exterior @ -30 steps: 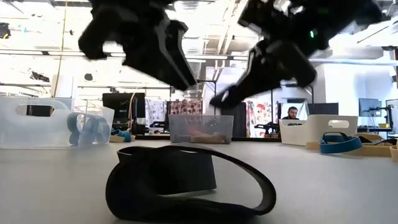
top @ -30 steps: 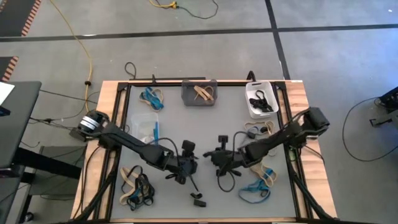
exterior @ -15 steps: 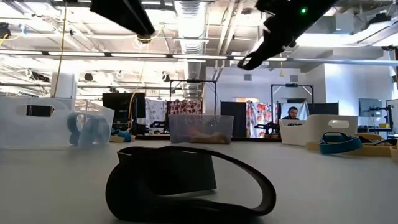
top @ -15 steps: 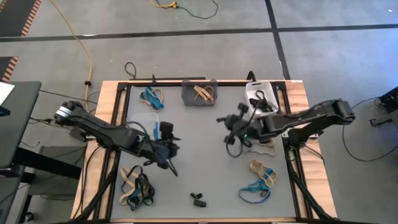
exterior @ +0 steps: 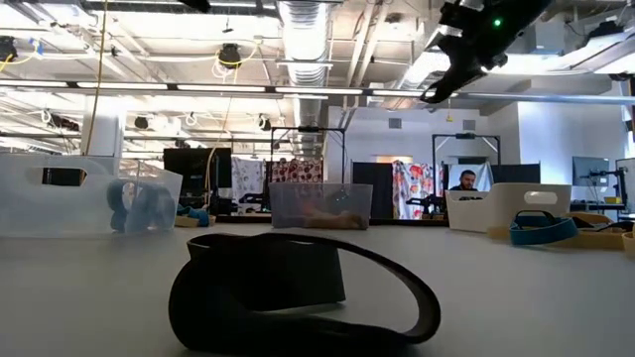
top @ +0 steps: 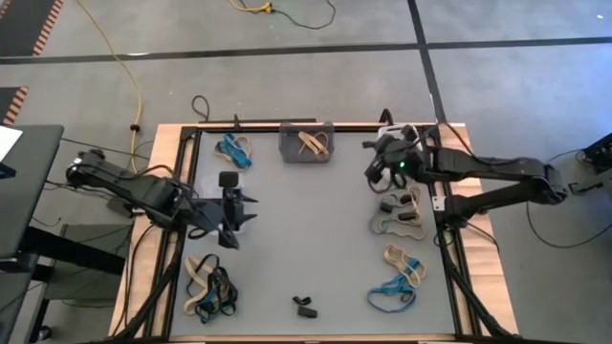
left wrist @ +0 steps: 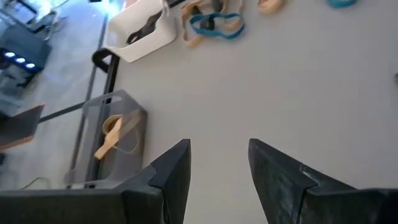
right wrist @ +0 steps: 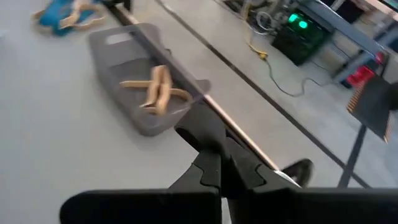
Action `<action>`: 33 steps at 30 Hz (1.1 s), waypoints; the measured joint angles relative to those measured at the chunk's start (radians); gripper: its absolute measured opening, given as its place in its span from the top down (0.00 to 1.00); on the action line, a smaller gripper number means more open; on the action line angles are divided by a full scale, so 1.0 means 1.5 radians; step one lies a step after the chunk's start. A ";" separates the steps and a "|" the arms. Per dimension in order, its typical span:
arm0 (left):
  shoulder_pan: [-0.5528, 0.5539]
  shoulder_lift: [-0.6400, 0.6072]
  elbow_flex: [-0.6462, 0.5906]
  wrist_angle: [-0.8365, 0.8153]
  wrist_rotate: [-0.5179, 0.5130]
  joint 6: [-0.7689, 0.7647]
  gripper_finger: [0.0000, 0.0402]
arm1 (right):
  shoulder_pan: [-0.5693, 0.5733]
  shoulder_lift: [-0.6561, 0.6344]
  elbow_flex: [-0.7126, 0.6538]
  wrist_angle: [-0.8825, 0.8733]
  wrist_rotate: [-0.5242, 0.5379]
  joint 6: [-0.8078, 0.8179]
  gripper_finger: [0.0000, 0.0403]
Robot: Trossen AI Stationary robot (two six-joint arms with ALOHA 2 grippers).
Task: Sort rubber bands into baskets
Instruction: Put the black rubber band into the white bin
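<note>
- The right claw (top: 381,164) has been moved from the table's middle to the far right, over the white basket (top: 397,137). Its fingers are shut on a black rubber band (top: 376,176), so a drop looks close.
- The left claw (top: 232,208) has been pulled back left, open and empty.
- The tan band in the dark grey basket (right wrist: 144,102) is seen up close only in the wrist views.
- The black band (exterior: 298,288) left near the table's front is shown big only in the low view.

Matt grey table (top: 306,229), wood-edged; black rubber band (exterior: 298,288) looks smooth, perhaps slightly glossy
</note>
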 joint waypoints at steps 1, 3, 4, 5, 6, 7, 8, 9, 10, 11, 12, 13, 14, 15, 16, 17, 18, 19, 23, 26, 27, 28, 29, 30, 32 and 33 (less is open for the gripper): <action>0.000 -0.007 0.000 0.000 0.007 0.000 0.62 | -0.013 -0.007 0.000 -0.012 -0.005 0.004 0.93; 0.000 -0.017 0.000 0.001 0.011 -0.003 0.62 | -0.037 -0.016 0.000 -0.030 -0.012 0.015 0.93; 0.000 -0.020 0.000 0.001 0.011 -0.006 0.62 | -0.046 -0.020 0.000 -0.037 -0.012 0.019 0.93; 0.000 -0.023 0.000 0.001 0.010 -0.006 0.62 | -0.056 -0.024 0.000 -0.047 -0.012 0.021 0.93; 0.000 -0.025 0.000 0.001 0.009 -0.001 0.62 | -0.066 -0.027 0.000 -0.057 -0.012 0.023 0.93; 0.000 -0.025 0.000 0.001 0.005 0.005 0.62 | -0.075 -0.029 0.000 -0.063 -0.013 0.027 0.93; 0.000 -0.025 0.000 0.001 0.001 0.010 0.62 | -0.083 -0.031 0.000 -0.068 -0.014 0.028 0.93; 0.000 -0.025 0.000 0.001 -0.001 0.011 0.62 | -0.093 -0.031 0.000 -0.077 -0.016 0.029 0.93; 0.000 -0.024 0.000 0.001 -0.002 0.011 0.62 | -0.103 -0.031 0.000 -0.088 -0.019 0.033 0.93; 0.000 -0.023 0.000 0.001 -0.002 0.007 0.62 | -0.114 -0.031 0.000 -0.099 -0.025 0.040 0.93; 0.000 -0.020 0.000 0.001 -0.002 -0.008 0.62 | -0.127 -0.029 0.000 -0.111 -0.035 0.049 0.93; 0.000 -0.019 0.000 0.002 -0.002 -0.028 0.62 | -0.139 -0.027 0.000 -0.123 -0.039 0.054 0.93; 0.000 -0.016 0.000 0.002 -0.002 -0.046 0.62 | -0.150 -0.023 0.000 -0.136 -0.040 0.059 0.93; 0.000 -0.013 0.000 0.002 -0.002 -0.060 0.62 | -0.160 -0.018 0.000 -0.150 -0.041 0.065 0.93; 0.000 -0.010 0.000 0.002 -0.002 -0.069 0.62 | -0.170 -0.013 0.000 -0.162 -0.042 0.068 0.93; 0.000 -0.009 0.000 0.002 -0.002 -0.072 0.62 | -0.182 -0.007 0.000 -0.173 -0.044 0.068 0.93; 0.000 -0.009 0.000 0.002 -0.002 -0.073 0.62 | -0.194 -0.001 0.000 -0.182 -0.046 0.069 0.93; 0.000 -0.009 0.000 0.002 0.000 -0.072 0.62 | -0.206 0.005 0.000 -0.188 -0.053 0.070 0.93; 0.000 -0.009 0.000 0.002 0.009 -0.061 0.62 | -0.258 0.035 0.000 -0.201 -0.091 0.077 0.93; 0.000 -0.009 0.000 0.002 0.009 -0.062 0.62 | -0.275 0.057 0.000 -0.206 -0.102 0.085 0.93; 0.000 -0.009 0.000 0.002 0.009 -0.062 0.62 | -0.277 0.063 0.000 -0.207 -0.104 0.086 0.93; 0.000 -0.009 0.000 0.002 0.010 -0.062 0.62 | -0.276 0.069 0.000 -0.207 -0.107 0.086 0.93; 0.000 -0.009 0.000 0.002 0.010 -0.062 0.62 | -0.276 0.072 0.000 -0.206 -0.113 0.087 0.93; 0.000 -0.009 0.000 0.002 0.010 -0.062 0.62 | -0.276 0.076 0.000 -0.205 -0.117 0.087 0.93; 0.000 -0.009 0.000 0.002 0.010 -0.062 0.62 | -0.276 0.080 0.000 -0.206 -0.118 0.087 0.93; 0.000 -0.009 0.000 0.002 0.010 -0.062 0.62 | -0.276 0.080 0.000 -0.206 -0.119 0.087 0.93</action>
